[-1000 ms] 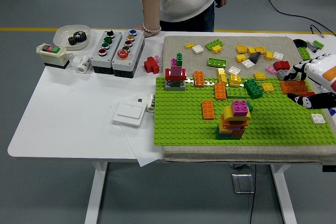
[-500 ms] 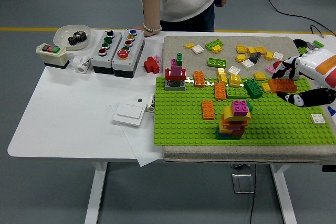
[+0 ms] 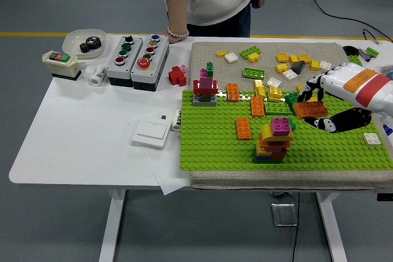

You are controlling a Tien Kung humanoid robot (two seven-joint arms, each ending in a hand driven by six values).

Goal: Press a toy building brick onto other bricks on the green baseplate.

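Orange brick (image 3: 310,109): clasped in your right hand (image 3: 325,104), carried in from the green baseplate's (image 3: 209,145) right edge toward its middle since a second ago; it now sits above the plate, near the multicoloured brick stack (image 3: 274,139), not yet over it. Judged step: transport, pressing still ahead. Obstacles: dark green brick (image 3: 296,104) just beside the carried piece; orange bricks (image 3: 257,107) beyond. Loose bricks (image 3: 282,62) litter the mat's far edge. Person stands at the desk's far side, hand resting by the button boxes (image 3: 136,53). Left hand absent.

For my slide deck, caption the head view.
Right robot hand carries an orange brick over the green baseplate toward the stacked tower.
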